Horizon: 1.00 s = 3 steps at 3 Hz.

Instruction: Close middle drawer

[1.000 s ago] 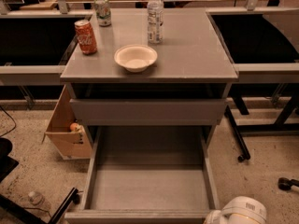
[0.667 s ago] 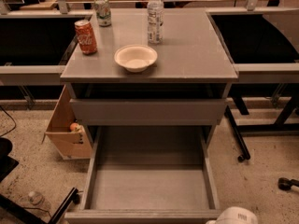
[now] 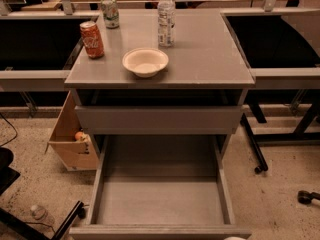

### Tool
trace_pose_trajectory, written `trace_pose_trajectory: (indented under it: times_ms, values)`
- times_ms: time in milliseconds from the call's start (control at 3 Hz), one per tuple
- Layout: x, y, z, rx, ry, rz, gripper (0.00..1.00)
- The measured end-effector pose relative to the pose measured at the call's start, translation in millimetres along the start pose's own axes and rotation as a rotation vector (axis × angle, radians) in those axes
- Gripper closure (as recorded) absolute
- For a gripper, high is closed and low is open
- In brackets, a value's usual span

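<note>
Down at the bottom edge of the camera view, the white rounded part of the robot has sunk almost out of sight since a second ago. Only a pale sliver of the end effector (image 3: 235,238) shows now, just in front of the right end of the middle drawer (image 3: 160,196). From that sliver I cannot tell whether it is wide, narrow or holding anything. Nothing else has shifted. The middle drawer stands pulled far out toward us, its grey box bare inside and its flat front lying along the bottom of the view. The top drawer (image 3: 157,119) above it sits nearly home under the surface (image 3: 210,59). I cannot see the lowest front, which the open drawer hides. On the surface stand a red can (image 3: 92,39), a second can (image 3: 110,11), a bottle (image 3: 166,16) and a bowl (image 3: 145,61), the bowl close to the front edge. A cardboard box (image 3: 72,144) rests on the floor to the left of the cabinet. To my eye the closing has not begun and the robot is at the approach, lining up with the front. The next move calls for flat contact on that handleless front, near its middle, and a straight, level push toward the cabinet. An off-centre push at the right end might skew the drawer on its runners.
</note>
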<state>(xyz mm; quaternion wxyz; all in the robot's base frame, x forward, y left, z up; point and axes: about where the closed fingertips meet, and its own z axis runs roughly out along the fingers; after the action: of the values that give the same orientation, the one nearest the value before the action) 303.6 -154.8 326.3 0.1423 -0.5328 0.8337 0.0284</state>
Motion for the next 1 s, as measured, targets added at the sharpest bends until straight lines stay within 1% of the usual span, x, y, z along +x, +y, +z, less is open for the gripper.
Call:
trace_pose_trajectory:
  times_ms: [333, 667, 1000]
  values:
    - [-18.0, -16.2, 28.1, 0.069, -0.043, -0.081, 1.0]
    - [-30.7, -32.6, 34.9, 0.134, -0.064, -0.155, 1.0]
    - [-45.2, -58.4, 33.8, 0.213, -0.071, -0.244, 1.0]
